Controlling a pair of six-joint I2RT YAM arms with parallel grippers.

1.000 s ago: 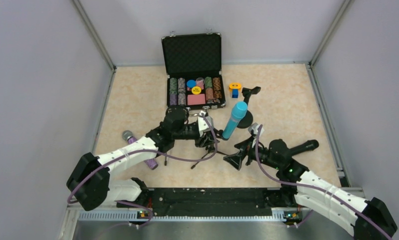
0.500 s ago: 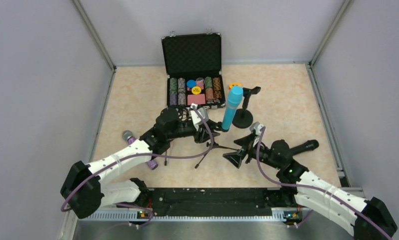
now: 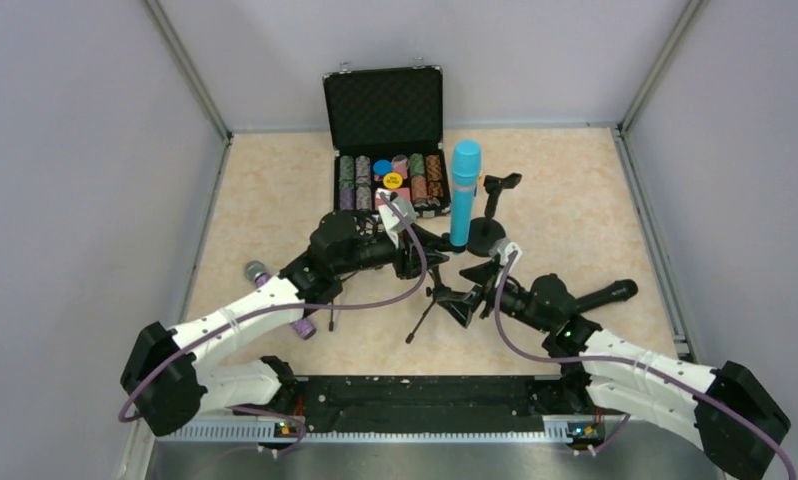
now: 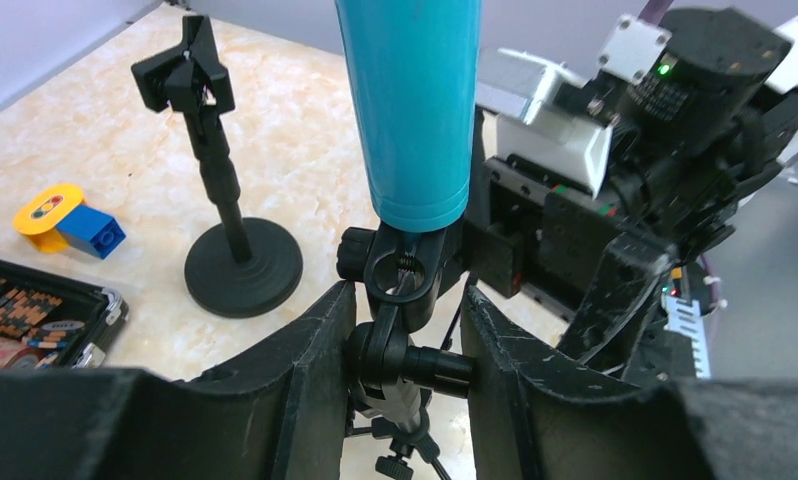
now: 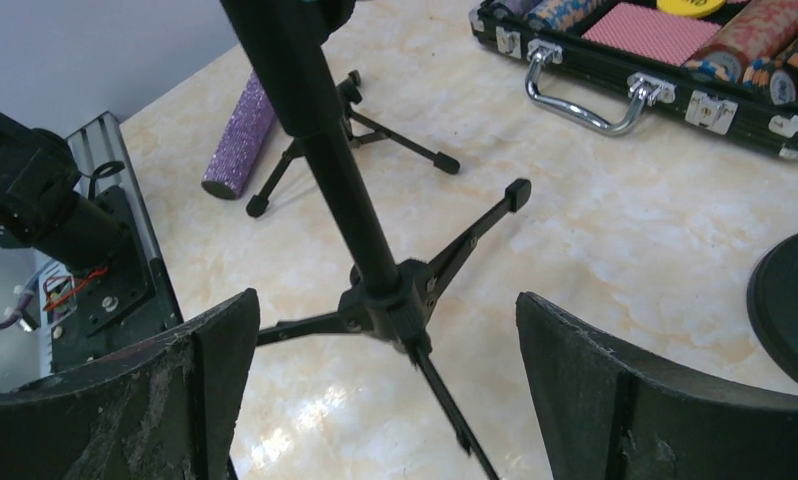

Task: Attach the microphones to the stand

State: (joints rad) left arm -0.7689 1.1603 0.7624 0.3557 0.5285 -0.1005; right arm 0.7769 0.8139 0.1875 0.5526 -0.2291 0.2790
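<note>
Cyan microphone (image 3: pixel 464 190) upright in the tripod stand (image 5: pixel 375 290), mid-way across the bench (image 3: pixel 275 200).
Left end effector (image 4: pixel 405 330) clamps the stand just under the microphone, propping it; right end effector (image 5: pixel 385 310), fingers (image 5: pixel 595 380) apart, straddles its pole (image 5: pixel 325 150), probably to steady it.

The cyan microphone (image 3: pixel 464 190) stands almost upright, its lower end seated in the black clip (image 4: pixel 405 272) atop the tripod stand (image 5: pixel 387 298), just left of the round-base stand (image 3: pixel 488 237). The tripod stand's thin black pole slants and its three legs are spread. The round-base stand is upright on the counter (image 3: pixel 595 200), with its own black clip on top. The glittery purple microphone (image 3: pixel 256 271) lies flat well to its left, a second small tripod (image 5: pixel 348 97) just beside it. The black microphone (image 3: pixel 607 294) lies flat to its near right.
</note>
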